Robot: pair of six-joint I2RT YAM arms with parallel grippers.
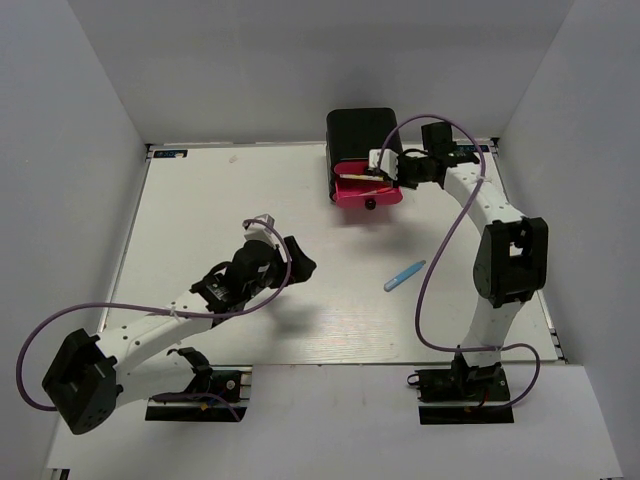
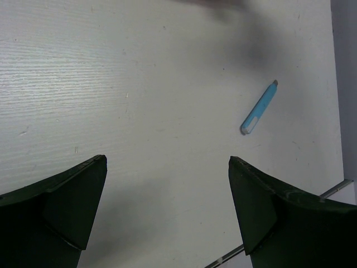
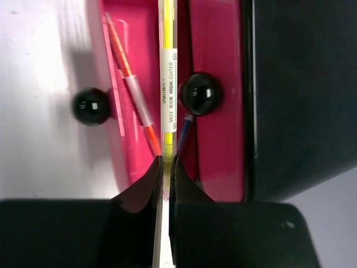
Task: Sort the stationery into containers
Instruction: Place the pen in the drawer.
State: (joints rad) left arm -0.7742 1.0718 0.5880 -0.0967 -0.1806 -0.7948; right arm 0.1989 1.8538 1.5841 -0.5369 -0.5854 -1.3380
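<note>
The containers are pink drawers in a black box (image 1: 360, 128) at the back of the table. One drawer (image 3: 114, 162) is pulled out, and a red pen (image 3: 134, 95) and the tip of a blue pen (image 3: 185, 131) lie in it. My right gripper (image 3: 167, 162) is shut on the end of a yellow highlighter (image 3: 168, 67), which points lengthwise over that open drawer, beside the black knob (image 3: 201, 93) of another drawer front. A light-blue marker (image 1: 404, 275) lies loose on the table. My left gripper (image 2: 167, 160) hovers open and empty, well short of the marker (image 2: 259, 107).
The open drawer's own black knob (image 3: 91, 105) sticks out toward the table. The black box (image 3: 295, 84) rises right next to the right gripper (image 1: 385, 170). Grey walls close in the white table (image 1: 220, 200) on three sides.
</note>
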